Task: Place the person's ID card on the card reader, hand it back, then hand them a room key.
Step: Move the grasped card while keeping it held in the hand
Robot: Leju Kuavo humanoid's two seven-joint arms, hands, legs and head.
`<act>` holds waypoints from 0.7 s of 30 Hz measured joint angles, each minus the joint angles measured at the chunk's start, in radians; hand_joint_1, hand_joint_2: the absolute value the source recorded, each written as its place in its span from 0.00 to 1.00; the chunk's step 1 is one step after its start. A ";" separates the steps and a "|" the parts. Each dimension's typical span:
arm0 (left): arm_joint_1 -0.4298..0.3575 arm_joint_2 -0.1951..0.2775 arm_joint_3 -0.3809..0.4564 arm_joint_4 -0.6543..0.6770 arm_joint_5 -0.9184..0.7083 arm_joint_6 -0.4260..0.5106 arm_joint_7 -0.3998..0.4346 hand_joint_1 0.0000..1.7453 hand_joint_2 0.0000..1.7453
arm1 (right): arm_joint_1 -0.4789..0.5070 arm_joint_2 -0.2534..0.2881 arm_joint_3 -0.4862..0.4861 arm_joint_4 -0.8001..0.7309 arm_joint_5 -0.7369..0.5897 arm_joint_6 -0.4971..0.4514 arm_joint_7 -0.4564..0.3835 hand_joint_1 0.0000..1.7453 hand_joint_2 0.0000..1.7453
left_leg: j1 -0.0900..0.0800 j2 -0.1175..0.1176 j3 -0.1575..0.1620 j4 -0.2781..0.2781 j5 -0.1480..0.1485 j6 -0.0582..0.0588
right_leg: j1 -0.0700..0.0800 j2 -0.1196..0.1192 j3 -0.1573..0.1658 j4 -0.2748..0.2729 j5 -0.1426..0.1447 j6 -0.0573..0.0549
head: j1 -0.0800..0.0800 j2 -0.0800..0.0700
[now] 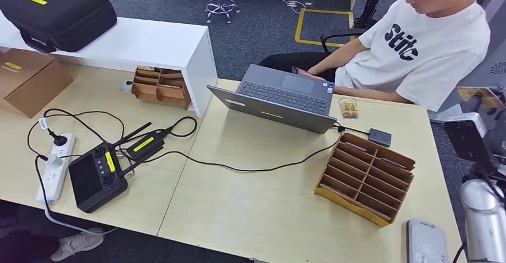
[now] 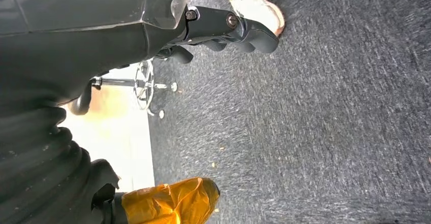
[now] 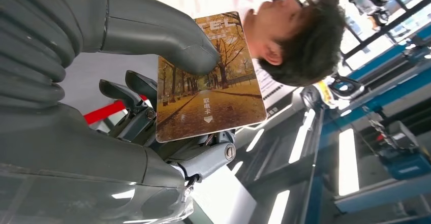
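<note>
We saw the right hand [image 3: 167,107] pinching a room key card [image 3: 208,82], the thick thumb pressed onto its printed face and the darker fingers [image 3: 132,94] behind it. The card bore an autumn avenue of yellow trees with a small arrow and lettering. Beyond the card, in the right wrist view, was the person's head [image 3: 300,36].

From the head view, the right arm [image 1: 484,215] rose at the near right edge of the table [image 1: 250,209], and the person [image 1: 417,42] sat at the far side in a white printed shirt, forearms at a grey laptop [image 1: 280,96]. Near the person's hand on the far side of the laptop lay something small and reddish; we could not tell what it was.

The card reader [image 1: 426,242], a pale grey slab, lay at the near right corner of the table, just beside a cardboard slotted organizer [image 1: 364,176]. A small grey box [image 1: 379,136] sat beyond the organizer, cabled toward the laptop.

The left hand [image 2: 228,31] hung over grey carpet [image 2: 330,132], its dark fingers extended with nothing in them.

On the left stood a black controller [image 1: 98,176], a white power strip [image 1: 55,167], a brown carton [image 1: 30,81] and a black case [image 1: 59,9] on a white shelf [image 1: 149,45].
</note>
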 joint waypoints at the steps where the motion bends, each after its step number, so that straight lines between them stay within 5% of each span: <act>1: 0.000 0.000 0.002 0.000 0.001 0.000 0.003 0.00 1.00 | 0.017 -0.003 -0.012 -0.008 -0.002 0.003 -0.003 1.00 1.00 | 0.000 0.000 0.000 0.000 0.000 0.000 | 0.000 0.000 0.000 0.000 0.000 0.000 | 0.000 0.000; 12: 0.000 0.000 0.018 0.000 0.008 0.000 0.009 0.00 1.00 | 0.094 -0.013 -0.068 -0.062 -0.027 0.046 -0.015 1.00 1.00 | 0.000 0.000 0.000 0.000 0.000 0.000 | 0.000 0.000 0.000 0.000 0.000 0.000 | 0.000 0.000; 21: 0.002 0.000 0.040 0.000 0.017 0.001 0.007 0.00 1.00 | 0.208 -0.074 -0.123 -0.097 -0.201 0.345 -0.082 1.00 1.00 | 0.000 0.000 -0.001 0.000 -0.001 0.000 | 0.000 0.000 0.000 0.000 -0.001 0.001 | 0.000 0.000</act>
